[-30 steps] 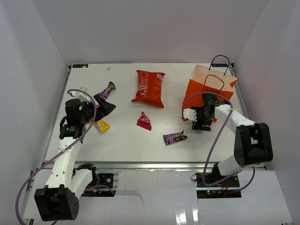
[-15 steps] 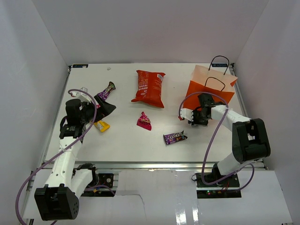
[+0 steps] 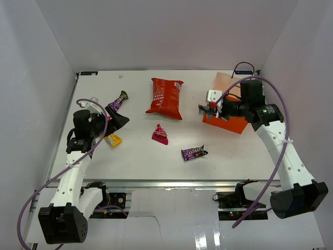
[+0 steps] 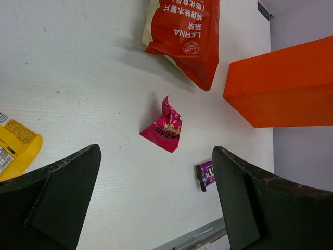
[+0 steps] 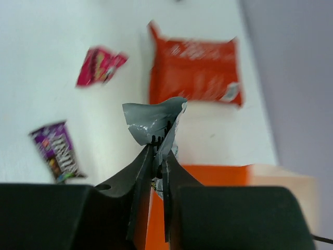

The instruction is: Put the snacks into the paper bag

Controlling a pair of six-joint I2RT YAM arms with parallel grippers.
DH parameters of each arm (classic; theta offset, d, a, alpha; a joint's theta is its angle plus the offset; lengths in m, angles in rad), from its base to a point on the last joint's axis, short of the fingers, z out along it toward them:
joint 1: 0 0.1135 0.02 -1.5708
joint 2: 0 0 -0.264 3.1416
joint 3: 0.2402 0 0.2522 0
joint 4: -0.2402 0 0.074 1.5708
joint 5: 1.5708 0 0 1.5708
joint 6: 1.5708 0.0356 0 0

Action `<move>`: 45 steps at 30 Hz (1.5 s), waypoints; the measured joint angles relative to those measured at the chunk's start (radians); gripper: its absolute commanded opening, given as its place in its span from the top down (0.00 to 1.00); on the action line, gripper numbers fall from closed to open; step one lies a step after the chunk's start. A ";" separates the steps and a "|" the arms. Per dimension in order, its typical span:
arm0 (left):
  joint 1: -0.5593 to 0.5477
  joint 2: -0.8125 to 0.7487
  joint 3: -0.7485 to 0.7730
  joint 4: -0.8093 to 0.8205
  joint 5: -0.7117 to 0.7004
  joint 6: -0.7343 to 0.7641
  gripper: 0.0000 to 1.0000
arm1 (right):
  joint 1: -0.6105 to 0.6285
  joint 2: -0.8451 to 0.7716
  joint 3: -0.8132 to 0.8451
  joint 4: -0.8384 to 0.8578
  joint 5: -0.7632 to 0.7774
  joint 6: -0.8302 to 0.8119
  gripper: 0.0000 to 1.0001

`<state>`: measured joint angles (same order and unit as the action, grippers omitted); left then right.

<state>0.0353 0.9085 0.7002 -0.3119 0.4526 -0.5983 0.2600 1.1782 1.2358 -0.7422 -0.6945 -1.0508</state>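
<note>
One large red-orange crinkly chip bag (image 3: 165, 97) is lying flat on the white table (image 3: 135, 159), its long axis running away from the arms. Two purple candy bars (image 3: 194, 152) (image 3: 121, 98), one magenta-pink packet (image 3: 160, 134) and one yellow packet (image 3: 112, 139) are lying around it. The right hand (image 5: 158, 156) is pinching one silvery crinkled packet (image 5: 153, 122) beside the upright orange paper bag (image 3: 229, 122). The left hand (image 3: 118, 119) is gaping wide.

Flat white tabletop (image 3: 140, 156) inside plain white wall panels (image 3: 156, 31), silver metal rail (image 3: 171, 183) along its near edge, small pale speck (image 3: 120, 76), possibly debris, near the far edge.

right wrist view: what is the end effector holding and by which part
A small silvery-blue crinkly packet, pinched at one end by the right end effector; the rest sticks out.
</note>
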 measured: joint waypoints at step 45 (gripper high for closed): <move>-0.275 1.111 0.958 0.054 -0.138 0.105 0.02 | -0.532 0.100 0.331 0.034 -0.256 0.626 0.04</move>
<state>-0.2398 2.0193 1.6577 -0.2577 0.3141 -0.4931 -0.2722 1.2781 1.5665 -0.7086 -0.9504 -0.4244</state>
